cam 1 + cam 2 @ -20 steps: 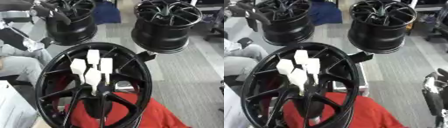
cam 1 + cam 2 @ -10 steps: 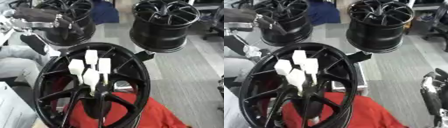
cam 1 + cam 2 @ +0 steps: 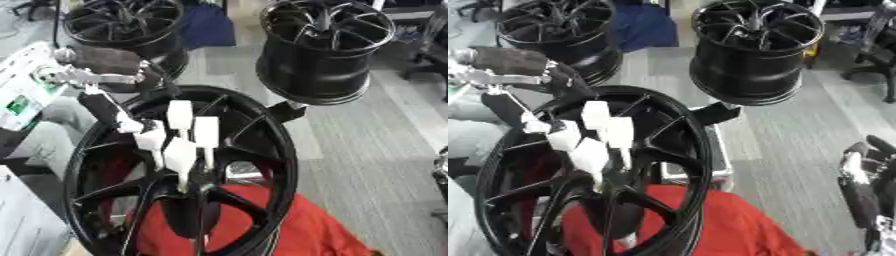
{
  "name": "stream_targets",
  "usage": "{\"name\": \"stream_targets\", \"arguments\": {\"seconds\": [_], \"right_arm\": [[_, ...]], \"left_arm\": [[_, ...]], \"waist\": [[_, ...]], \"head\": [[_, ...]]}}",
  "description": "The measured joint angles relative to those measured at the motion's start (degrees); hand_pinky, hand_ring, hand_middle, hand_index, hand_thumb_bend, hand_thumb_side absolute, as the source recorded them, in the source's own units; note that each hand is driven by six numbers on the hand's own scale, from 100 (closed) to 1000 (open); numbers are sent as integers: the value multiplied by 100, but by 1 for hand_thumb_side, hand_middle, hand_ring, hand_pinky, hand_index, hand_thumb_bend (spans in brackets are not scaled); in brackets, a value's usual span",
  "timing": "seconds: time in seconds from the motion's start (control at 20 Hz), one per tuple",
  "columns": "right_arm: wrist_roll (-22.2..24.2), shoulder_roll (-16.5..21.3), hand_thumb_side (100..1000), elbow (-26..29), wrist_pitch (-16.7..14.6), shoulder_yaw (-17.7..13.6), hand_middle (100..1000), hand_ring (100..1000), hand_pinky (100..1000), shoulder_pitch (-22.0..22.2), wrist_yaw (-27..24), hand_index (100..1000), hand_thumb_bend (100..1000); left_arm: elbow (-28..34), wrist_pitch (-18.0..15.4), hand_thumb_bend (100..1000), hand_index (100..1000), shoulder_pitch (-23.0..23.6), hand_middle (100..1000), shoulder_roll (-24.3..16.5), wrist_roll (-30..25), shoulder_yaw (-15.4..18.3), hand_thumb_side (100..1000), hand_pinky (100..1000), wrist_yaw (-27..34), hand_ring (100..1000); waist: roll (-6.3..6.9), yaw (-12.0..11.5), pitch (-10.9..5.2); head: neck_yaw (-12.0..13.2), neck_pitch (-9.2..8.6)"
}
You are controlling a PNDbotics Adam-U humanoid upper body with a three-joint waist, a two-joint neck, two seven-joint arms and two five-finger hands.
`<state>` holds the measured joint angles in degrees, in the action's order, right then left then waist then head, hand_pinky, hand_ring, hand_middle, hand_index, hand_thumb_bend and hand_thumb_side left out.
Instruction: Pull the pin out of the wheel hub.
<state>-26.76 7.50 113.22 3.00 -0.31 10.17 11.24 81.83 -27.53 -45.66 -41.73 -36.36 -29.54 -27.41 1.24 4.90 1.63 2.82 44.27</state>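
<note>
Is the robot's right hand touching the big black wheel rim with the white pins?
No: the right hand sits low at the right edge, well apart from the black wheel rim and its white pins.

Our left hand (image 3: 114, 112) reached in from the upper left, its fingers pointing down and right. Our right hand (image 3: 866, 182) rested idle at the lower right edge.

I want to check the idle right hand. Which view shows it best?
The right eye view: the right hand shows at the lower right edge, beside the wheel. The left eye view shows only a sliver of it at the right edge.
</note>
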Motion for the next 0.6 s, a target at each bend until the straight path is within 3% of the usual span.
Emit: {"name": "stream_targets", "arguments": {"seconds": [0.6], "right_arm": [[0,14,495,0,0,0,601,595,525,0,0,797,100]], "left_arm": [[-114,-80,310,916,294,764,-110,80,-24,625,534,-386,520]], "waist": [[3,-30,-18]], "head": [[-26,0]]}}
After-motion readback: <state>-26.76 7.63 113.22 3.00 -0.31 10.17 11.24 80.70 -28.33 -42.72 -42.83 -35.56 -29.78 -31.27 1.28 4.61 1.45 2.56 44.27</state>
